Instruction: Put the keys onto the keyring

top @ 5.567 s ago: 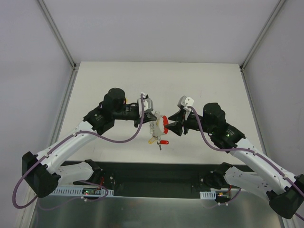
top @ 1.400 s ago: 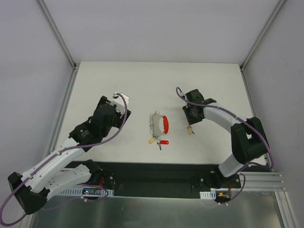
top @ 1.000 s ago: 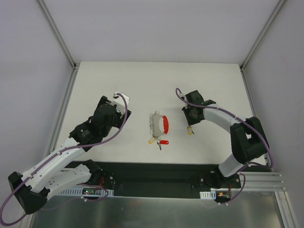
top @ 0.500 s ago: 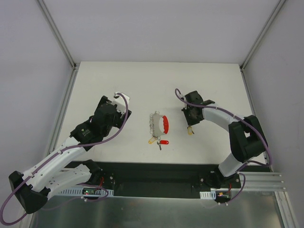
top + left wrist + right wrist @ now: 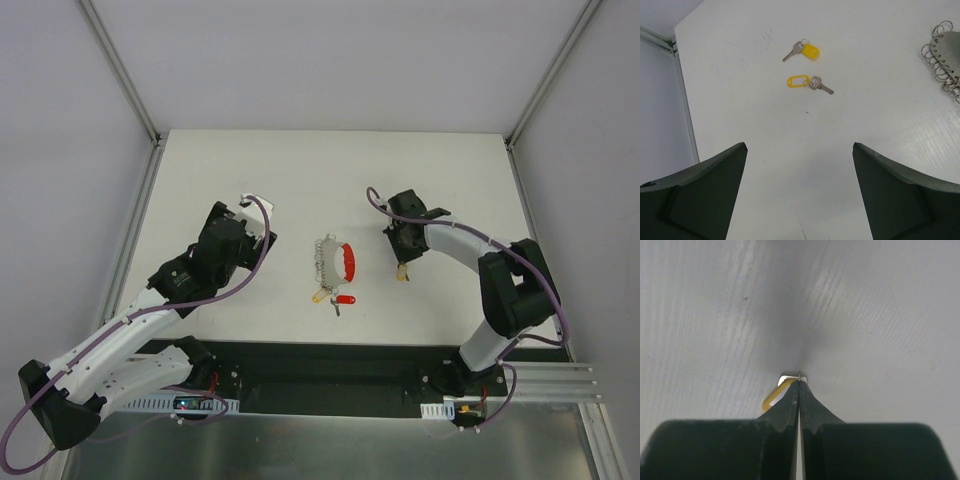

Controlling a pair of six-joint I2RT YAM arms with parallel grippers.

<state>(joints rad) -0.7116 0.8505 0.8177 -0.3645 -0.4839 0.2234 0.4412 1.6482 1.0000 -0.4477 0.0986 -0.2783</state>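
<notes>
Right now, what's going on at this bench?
Two robot arms are meant to thread keys onto the red-looped keyring with a flat grey plate edged with wire rings, which lies unheld on the white table between them. The right gripper is pinched shut on a small silver key with a yellow plastic tag at the table surface. The left gripper hangs open and empty on the left. Two more yellow-tagged keys lie loose ahead of it.

The white table top [image 5: 880, 315] looks matt, with a fine ribbed grain. The small silver metal keys [image 5: 819, 86] gleam faintly, and their yellow plastic tags [image 5: 811, 51] look smooth. The grey keyring [image 5: 947, 47] carries shiny wire rings. The left gripper [image 5: 799, 146] has matt black plastic fingers [image 5: 900, 195].
</notes>
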